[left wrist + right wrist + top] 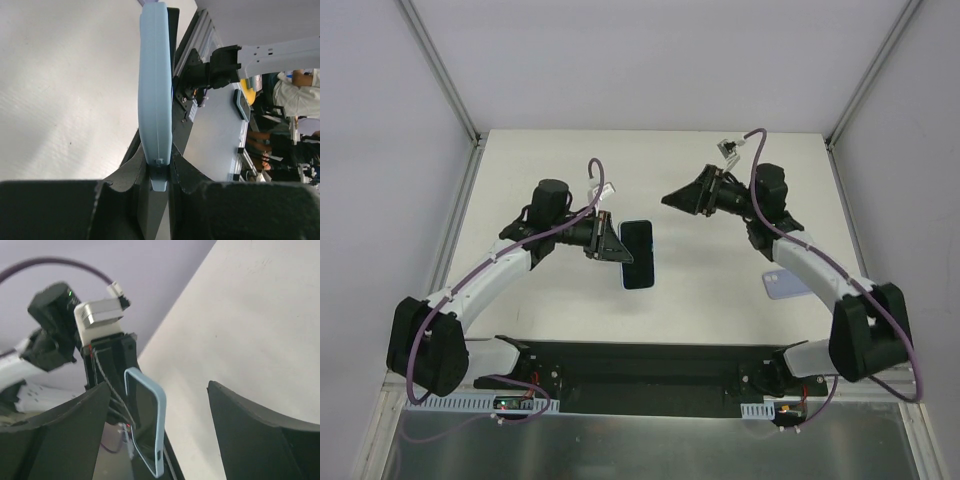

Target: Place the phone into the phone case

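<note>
My left gripper is shut on the long side of a light blue phone case and holds it off the table, edge-on in the left wrist view. A dark glossy face, seemingly the phone's screen, fills the blue rim. My right gripper is open and empty, up to the right of the case and pointing at it. In the right wrist view the case sits between my spread fingers, not touching them.
A pale lavender flat object lies on the white table at the right, partly under my right arm. A black base bar runs along the near edge. Grey walls and metal frame posts enclose the table.
</note>
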Controlling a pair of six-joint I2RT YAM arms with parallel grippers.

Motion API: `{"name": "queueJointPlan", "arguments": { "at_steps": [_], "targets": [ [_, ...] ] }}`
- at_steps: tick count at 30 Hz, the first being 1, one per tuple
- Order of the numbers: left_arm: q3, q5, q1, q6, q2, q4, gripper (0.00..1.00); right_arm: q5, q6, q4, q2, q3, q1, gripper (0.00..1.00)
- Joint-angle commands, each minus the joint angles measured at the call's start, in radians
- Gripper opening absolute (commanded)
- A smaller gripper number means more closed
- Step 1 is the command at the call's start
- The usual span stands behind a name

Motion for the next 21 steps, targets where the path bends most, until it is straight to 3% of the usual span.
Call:
{"name": "queueJointPlan", "arguments": {
  "at_steps": [1, 7, 12, 21],
  "targets": [
    [0.053, 0.014, -0.003, 0.190, -0.050, -0.177, 0.00, 0.109, -0.506, -0.567, -0.182, 0.105, 0.057, 0.83],
    [0.036, 0.090, -0.011, 0.262, -0.070, -0.186, 0.00, -0.201, -0.395, -0.413, -0.124, 0.074, 0.109, 0.89],
    [0.033, 0.132, -0.013, 0.316, -0.089, -0.200, 0.00, -0.271, -0.436, -0.406, -0.104, 0.059, 0.163, 0.92],
    [0.036, 0.207, -0.014, 0.339, -0.055, -0.217, 0.00, -0.295, -0.433, -0.406, -0.034, 0.108, 0.186, 0.89]
  ]
}}
